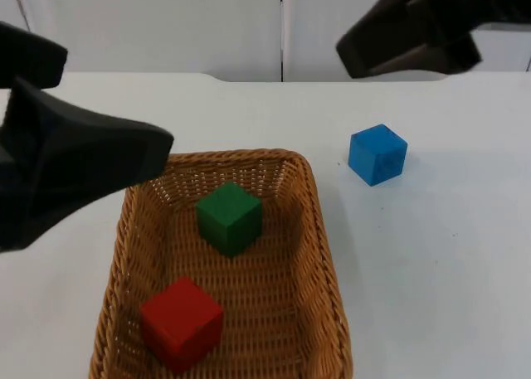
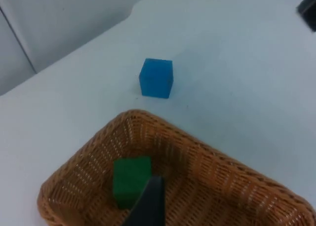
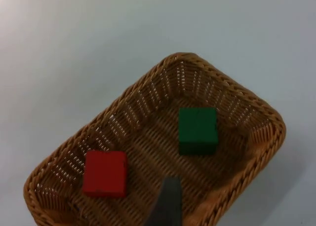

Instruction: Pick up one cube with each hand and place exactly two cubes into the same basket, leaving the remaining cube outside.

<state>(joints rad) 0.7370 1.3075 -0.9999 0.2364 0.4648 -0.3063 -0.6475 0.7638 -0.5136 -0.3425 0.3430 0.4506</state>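
Note:
A wicker basket [image 1: 319,230] stands at the front middle of the table. Inside it lie a green cube [image 1: 230,217] toward the far end and a red cube [image 1: 181,323] toward the near end. A blue cube [image 1: 377,153] sits on the table to the right of the basket, outside it. My left gripper [image 1: 141,151] hovers above the basket's far left corner and holds nothing. My right gripper [image 1: 365,55] hangs high at the back right, beyond the blue cube. The left wrist view has the blue cube [image 2: 156,77], the green cube [image 2: 129,180] and the basket [image 2: 207,147]. The right wrist view looks down on the green cube [image 3: 197,129] and the red cube [image 3: 104,173] in the basket [image 3: 232,87].
The white table top [image 1: 431,271] runs back to the grey partition wall [image 1: 207,22].

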